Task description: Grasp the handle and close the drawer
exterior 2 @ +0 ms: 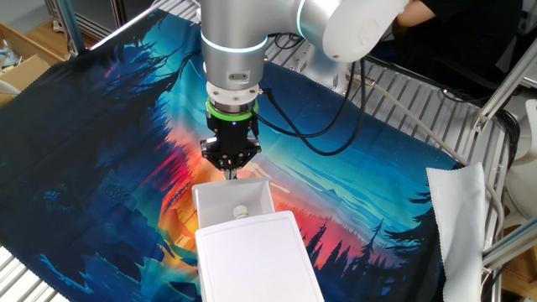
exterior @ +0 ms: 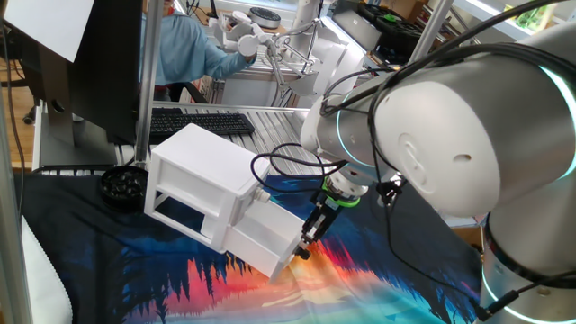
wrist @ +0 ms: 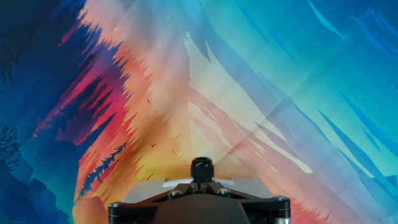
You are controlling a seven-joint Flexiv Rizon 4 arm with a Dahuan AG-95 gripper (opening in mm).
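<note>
Fingers of the gripper (exterior: pixel 309 239) look pinched on the handle (wrist: pixel 201 167), the dark knob at six o'clock in the hand view, giving the arm a hold for pushing. Behind it the drawer (exterior 2: pixel 232 201) juts out of the white cabinet (exterior: pixel 202 171), at the cabinet's twelve o'clock on the colourful cloth (exterior 2: pixel 101 159).
</note>
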